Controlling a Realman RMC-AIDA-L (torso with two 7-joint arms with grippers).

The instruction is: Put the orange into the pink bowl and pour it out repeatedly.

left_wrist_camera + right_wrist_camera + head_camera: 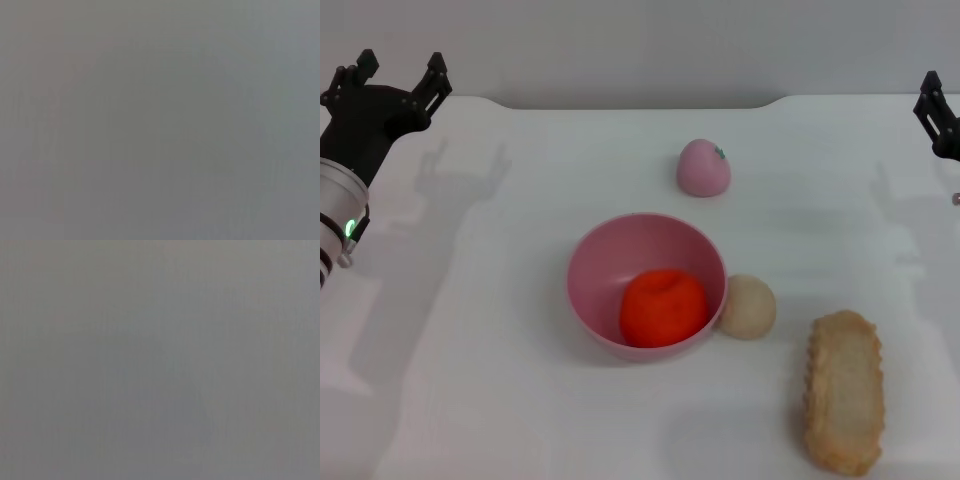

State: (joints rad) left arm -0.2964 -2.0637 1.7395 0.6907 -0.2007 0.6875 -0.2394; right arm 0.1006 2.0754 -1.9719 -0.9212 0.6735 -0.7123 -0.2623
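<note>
Inside the pink bowl (610, 262) sat the orange (663, 307) — a beige ball (748, 306) touched the bowl's right rim. The left claw (400, 80) hung apart, far left; right claw (938, 112) — open, far right.

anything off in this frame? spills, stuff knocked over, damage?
Nothing stands out. The orange sits inside the upright pink bowl, the beige ball rests against the bowl's right side, and the pink fruit and bread lie apart on the table. Left gripper is open at the far left edge; right gripper is at the far right edge.
</note>
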